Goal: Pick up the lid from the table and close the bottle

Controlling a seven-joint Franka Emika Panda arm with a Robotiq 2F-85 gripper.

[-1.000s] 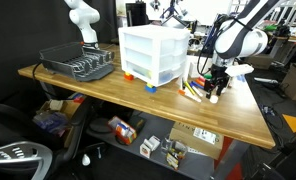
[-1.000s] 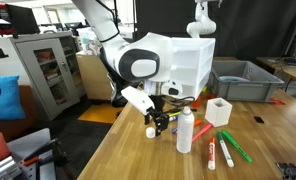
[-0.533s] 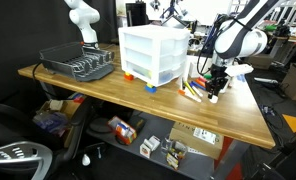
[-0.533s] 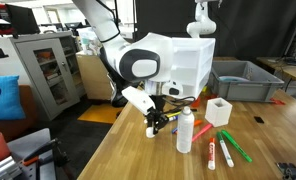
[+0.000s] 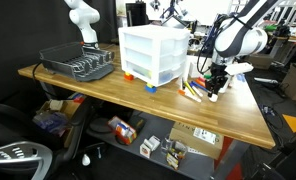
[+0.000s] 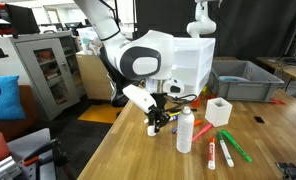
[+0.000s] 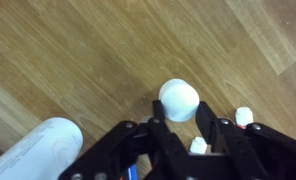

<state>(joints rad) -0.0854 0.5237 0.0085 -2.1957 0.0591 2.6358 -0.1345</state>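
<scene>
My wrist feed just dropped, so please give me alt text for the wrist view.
The hand pinches the small round white lid between its black fingers, above a wooden table. Part of the white bottle shows in the lower left corner, apart from the lid.

The lid and bottle are white, the hand black, the table wood-grained brown.

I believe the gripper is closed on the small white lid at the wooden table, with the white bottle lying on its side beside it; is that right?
Not quite: the bottle stands upright on the table, not on its side, as an exterior view shows. The rest holds: the gripper is closed on the small white lid beside it.
</scene>
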